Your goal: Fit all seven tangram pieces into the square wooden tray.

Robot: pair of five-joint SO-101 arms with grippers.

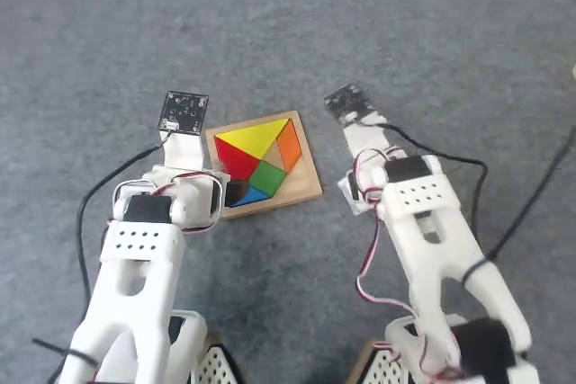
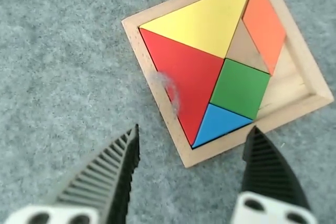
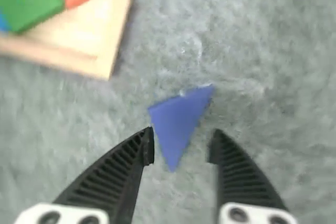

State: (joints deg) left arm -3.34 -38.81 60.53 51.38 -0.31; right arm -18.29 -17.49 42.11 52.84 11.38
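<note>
grey felt (image 1: 90, 60) carries everything. on the left, the left gripper (image 2: 195, 129) hangs over the near corner of the wooden tray (image 2: 146, 61), jaws spread wide, holding nothing. six pieces sit in the tray, leaving a bare triangular slot (image 2: 286, 82) on the side toward the right arm. just right of the tray, the dark blue triangle (image 3: 178, 121) lies flat on the felt, its narrow tip between the parted jaws of the right gripper (image 3: 182, 132). the piece looks thin with slanted edges, so a squeeze may slip off and spin it, or snag the felt. carried in turned wrong, it could ride up on the orange piece (image 2: 264, 24) or the rim instead of dropping in.
</note>
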